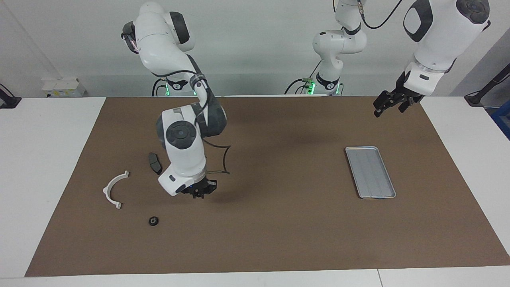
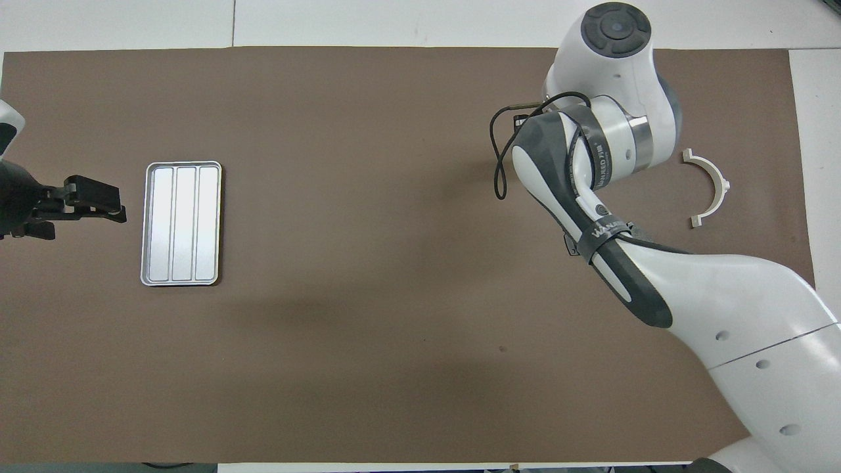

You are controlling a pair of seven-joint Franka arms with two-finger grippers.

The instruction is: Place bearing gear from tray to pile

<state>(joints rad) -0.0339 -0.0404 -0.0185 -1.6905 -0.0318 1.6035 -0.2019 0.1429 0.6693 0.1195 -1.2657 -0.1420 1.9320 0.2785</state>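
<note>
The small black bearing gear (image 1: 153, 220) lies on the brown mat, toward the right arm's end, farther from the robots than the white half-ring bracket (image 1: 115, 189) and one dark brake pad (image 1: 154, 162). These parts form the pile. My right gripper (image 1: 201, 190) hangs low over the mat beside the pile, apart from the gear. The silver tray (image 1: 369, 172) lies toward the left arm's end with nothing in it. My left gripper (image 1: 388, 104) is open and waits in the air near the tray. In the overhead view the right arm hides the gear, the brake pad and the right gripper.
The overhead view shows the tray (image 2: 181, 223), the bracket (image 2: 709, 187) and the left gripper (image 2: 92, 200). The brown mat (image 1: 279, 223) covers most of the white table. A black cable loops off the right arm's wrist (image 1: 225, 159).
</note>
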